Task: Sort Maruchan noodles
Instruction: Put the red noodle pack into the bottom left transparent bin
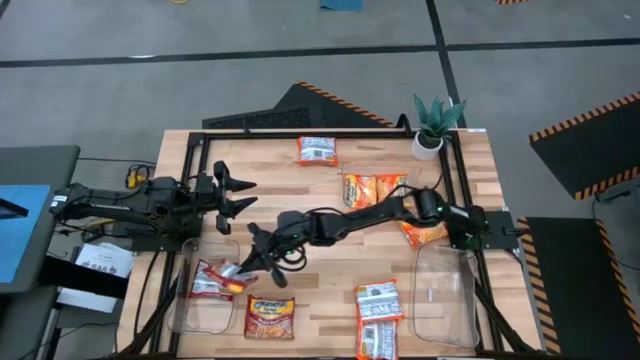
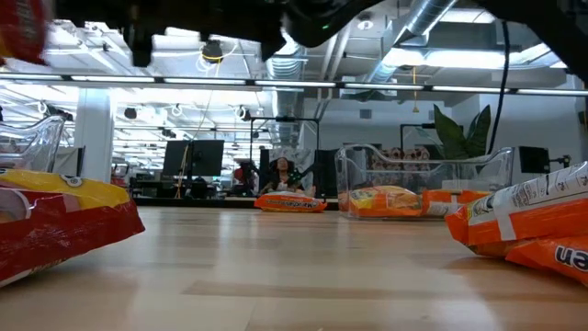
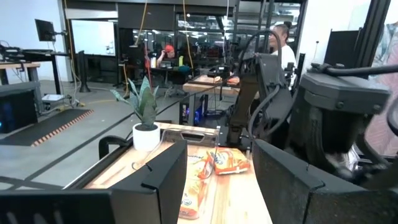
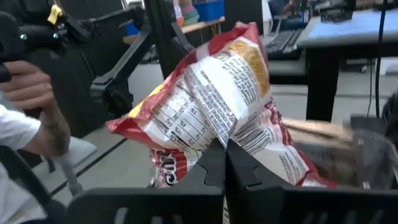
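My right gripper [image 1: 256, 264] reaches across the table to the left clear bin [image 1: 192, 318] and is shut on a red-and-white noodle packet [image 4: 211, 93]. A second red packet [image 1: 207, 279] lies inside that bin. My left gripper [image 1: 238, 196] is open and hovers over the table's left side, holding nothing. Flat on the table lie a silver-white packet [image 1: 317, 150] near the far edge, orange packets [image 1: 372, 188] in the middle, another orange one [image 1: 425, 233], a dark red one [image 1: 270, 315] and two white-and-red ones [image 1: 378, 300] near the front. My right gripper pinches the red-and-white packet between its two shut fingers [image 4: 214, 163] at the packet's edge [image 4: 219, 135]. The packet sticks out beyond the fingertips with its printed back showing. It is lifted clear, over the left bin's right rim [image 1: 232, 280].
A second clear bin [image 1: 445, 295] stands at the table's right front, under the right arm's base. A potted green plant [image 1: 434, 125] sits at the far right corner. A black frame runs around the tabletop. A person's arm [image 4: 28, 118] shows beyond the table.
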